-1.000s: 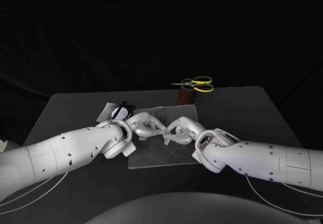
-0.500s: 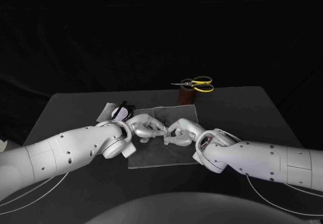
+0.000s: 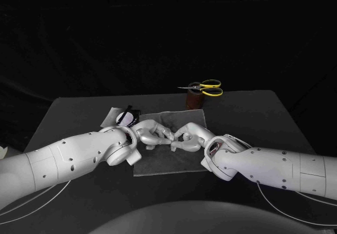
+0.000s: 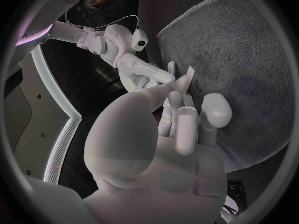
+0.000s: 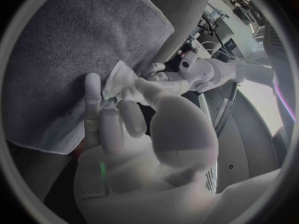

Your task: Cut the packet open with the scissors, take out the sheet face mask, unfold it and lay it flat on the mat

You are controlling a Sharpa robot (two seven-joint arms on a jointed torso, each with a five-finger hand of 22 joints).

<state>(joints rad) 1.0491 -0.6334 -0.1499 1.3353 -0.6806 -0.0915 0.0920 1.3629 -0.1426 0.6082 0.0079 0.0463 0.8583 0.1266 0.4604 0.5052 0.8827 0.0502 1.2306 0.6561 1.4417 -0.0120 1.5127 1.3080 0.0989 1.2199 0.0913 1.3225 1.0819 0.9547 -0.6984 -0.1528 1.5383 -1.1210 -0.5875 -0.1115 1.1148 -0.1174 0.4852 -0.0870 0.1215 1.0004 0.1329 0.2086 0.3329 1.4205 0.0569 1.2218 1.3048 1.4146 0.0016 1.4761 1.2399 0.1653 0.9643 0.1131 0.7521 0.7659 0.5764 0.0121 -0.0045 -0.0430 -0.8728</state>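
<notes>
l hand [image 3: 152, 134], r hand [image 3: 189, 138] closer; 1 mask [image 5: 118, 80]

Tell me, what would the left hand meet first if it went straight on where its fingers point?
The left hand would probably meet the mask that both hands pinch, then the right hand; depth is unclear.

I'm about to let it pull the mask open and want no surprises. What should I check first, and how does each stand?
1. The sheet mask is out of the packet: ok.
2. The left hand and right hand both pinch it: ok.
3. Unfolded: not ok, a small folded piece.
4. The mat lies spread beneath the hands: ok.
5. The scissors stand in the holder: ok.
6. Which layer each hand grips: cannot tell.
</notes>
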